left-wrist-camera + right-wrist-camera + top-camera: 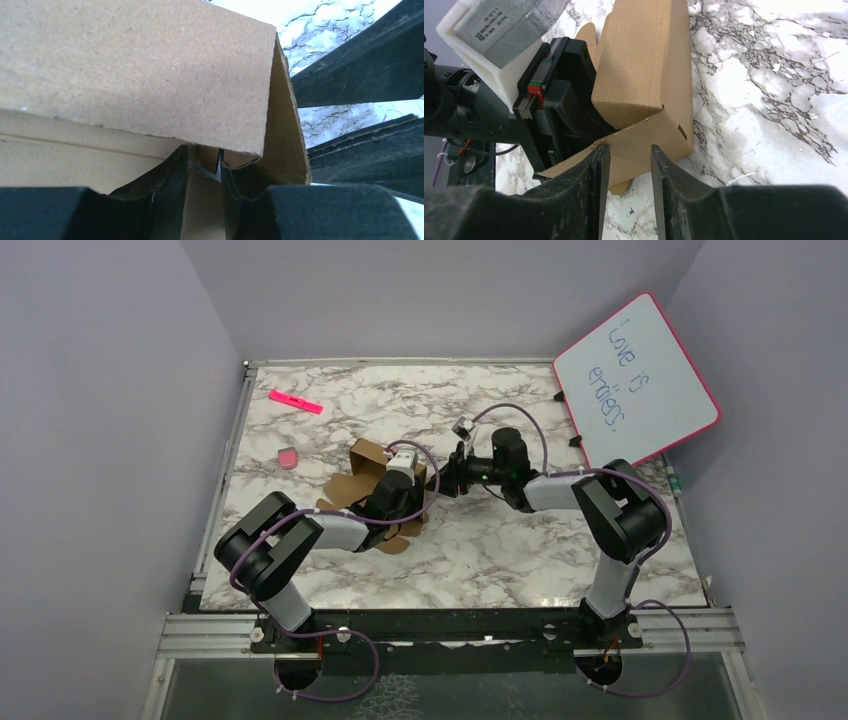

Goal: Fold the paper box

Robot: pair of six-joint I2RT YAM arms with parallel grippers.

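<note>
Sitting half-folded a little left of the middle of the marble table (520, 550): paper box (365, 465), plain brown, with both grippers at it.

Showing one wall turned up and bent over, with flat flaps spread on the marble around it. Reached from the near side by the left gripper (201, 152), fingers part-way apart beneath the bent-over panel, cardboard in the gap; cannot tell whether pinching it. Met at its right end by the right gripper (628, 148), jaws spread part-way, tips at the low wall beside a corner, nothing clamped between them. Farther out to the left, a pink eraser (287, 458) and a pink marker (296, 401); at the far right, a pink-framed whiteboard (635, 380) leaning on the wall.
</note>
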